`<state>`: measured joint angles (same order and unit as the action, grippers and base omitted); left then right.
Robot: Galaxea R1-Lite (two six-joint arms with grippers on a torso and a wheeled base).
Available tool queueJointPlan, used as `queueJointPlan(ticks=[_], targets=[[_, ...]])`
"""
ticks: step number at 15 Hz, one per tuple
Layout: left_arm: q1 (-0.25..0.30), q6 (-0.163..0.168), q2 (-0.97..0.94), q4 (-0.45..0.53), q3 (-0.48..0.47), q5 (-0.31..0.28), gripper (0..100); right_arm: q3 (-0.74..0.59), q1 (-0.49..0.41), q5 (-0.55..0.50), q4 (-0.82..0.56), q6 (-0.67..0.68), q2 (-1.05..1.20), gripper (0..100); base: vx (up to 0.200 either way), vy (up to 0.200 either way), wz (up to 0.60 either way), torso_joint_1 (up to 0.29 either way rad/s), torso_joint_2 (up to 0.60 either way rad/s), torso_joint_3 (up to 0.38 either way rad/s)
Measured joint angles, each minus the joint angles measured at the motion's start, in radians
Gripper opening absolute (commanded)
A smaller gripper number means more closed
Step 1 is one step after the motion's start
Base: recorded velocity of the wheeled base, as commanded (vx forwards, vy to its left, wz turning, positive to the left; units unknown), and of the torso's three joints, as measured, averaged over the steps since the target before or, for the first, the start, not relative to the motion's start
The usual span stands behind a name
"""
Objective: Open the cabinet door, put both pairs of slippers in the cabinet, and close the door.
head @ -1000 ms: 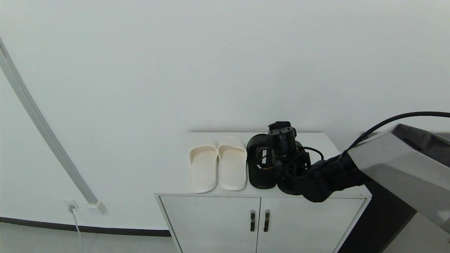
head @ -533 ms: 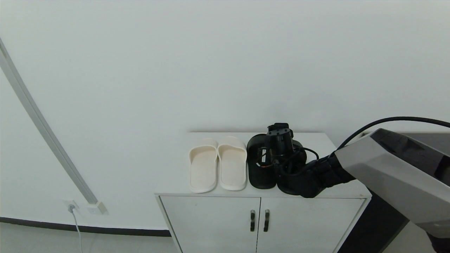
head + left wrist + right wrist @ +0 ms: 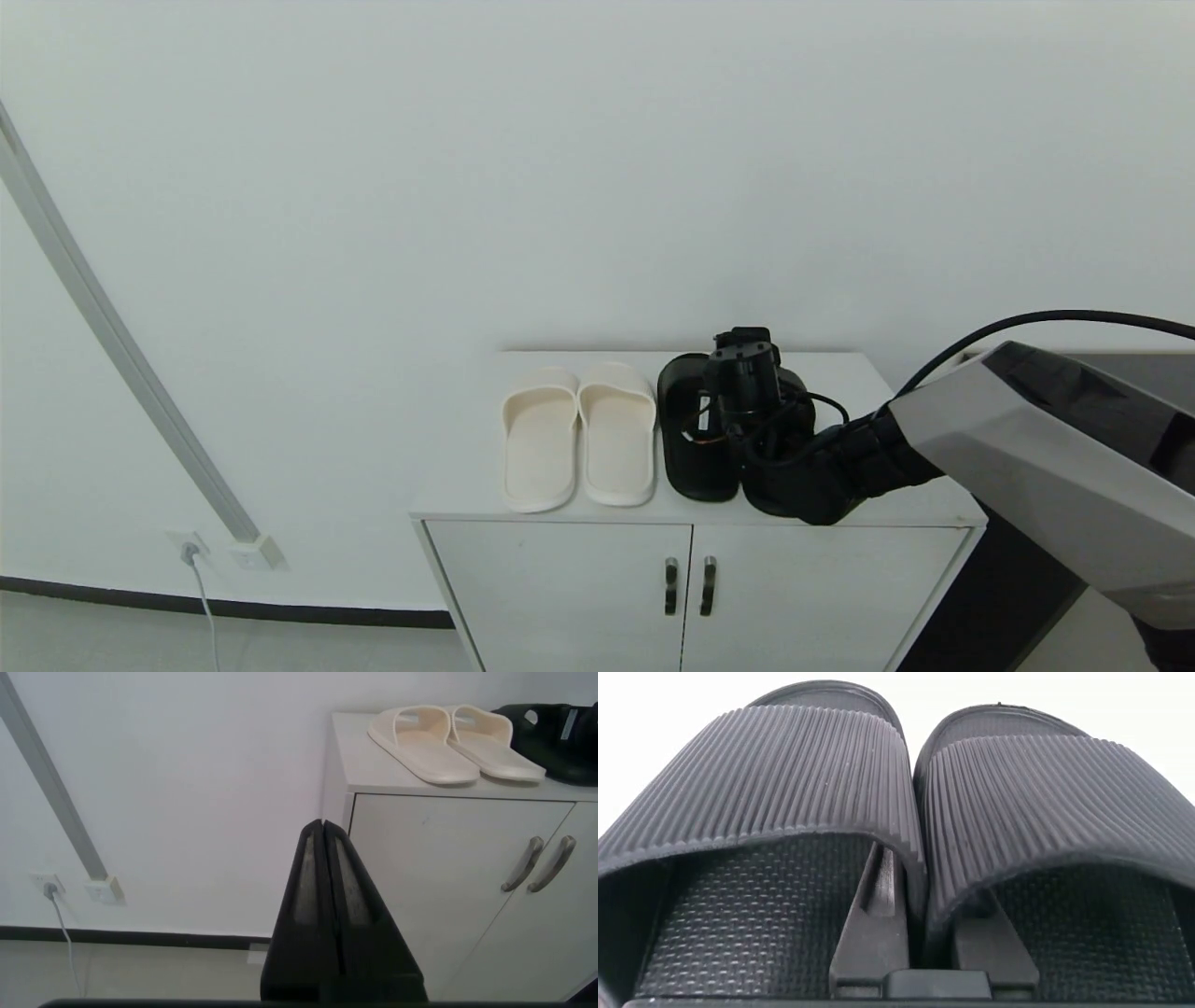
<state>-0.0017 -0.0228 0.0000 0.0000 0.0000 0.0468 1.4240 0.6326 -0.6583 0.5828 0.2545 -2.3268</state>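
A pair of black slippers (image 3: pixel 785 793) lies on top of the white cabinet (image 3: pixel 560 569), to the right of a cream pair (image 3: pixel 579 443). My right gripper (image 3: pixel 924 882) sits low over the black pair, one finger (image 3: pixel 876 905) under each ribbed strap. The slippers' touching inner walls are pinched between the fingers. In the head view my right wrist (image 3: pixel 747 373) covers the right black slipper, and the left one (image 3: pixel 693 439) shows. Both cabinet doors are closed, their handles (image 3: pixel 689 585) side by side. My left gripper (image 3: pixel 324 835) hangs shut and empty, low to the left of the cabinet (image 3: pixel 448 859).
A white wall stands right behind the cabinet. A grey slanted conduit (image 3: pixel 112 345) runs down the wall to a socket with a plugged cable (image 3: pixel 191 551) at the lower left. Open floor lies left of the cabinet.
My right arm has pushed forward and lower into the black slippers. The left black slipper has shifted slightly to the right. The cream pair and the doors are unchanged.
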Motion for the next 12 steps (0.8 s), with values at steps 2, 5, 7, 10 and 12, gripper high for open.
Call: queueJointPlan(ticks=[2, 5, 7, 10, 12], targets=[[0.0, 0.0, 0.0, 0.0, 0.0, 0.001, 0, -0.021, 0.01, -0.001, -0.001, -0.001, 0.026, 0, 0.0, 0.0, 0.0, 0.0, 0.0, 0.0], [0.0, 0.0, 0.0, 0.0, 0.0, 0.0, 0, -0.092, 0.036, 0.002, 0.0, -0.013, 0.1, 0, 0.0, 0.0, 0.0, 0.0, 0.0, 0.0], [0.0, 0.0, 0.0, 0.0, 0.0, 0.002, 0, -0.191, 0.058, 0.023, 0.025, -0.025, 0.179, 0, 0.0, 0.0, 0.0, 0.0, 0.0, 0.0], [0.0, 0.0, 0.0, 0.0, 0.0, 0.005, 0, -0.409, 0.103, 0.114, 0.123, -0.053, 0.322, 0, 0.0, 0.0, 0.0, 0.0, 0.0, 0.0], [0.0, 0.0, 0.0, 0.0, 0.0, 0.005, 0, -0.556, 0.127, 0.232, 0.179, -0.082, 0.426, 0, 0.0, 0.0, 0.0, 0.0, 0.0, 0.0]])
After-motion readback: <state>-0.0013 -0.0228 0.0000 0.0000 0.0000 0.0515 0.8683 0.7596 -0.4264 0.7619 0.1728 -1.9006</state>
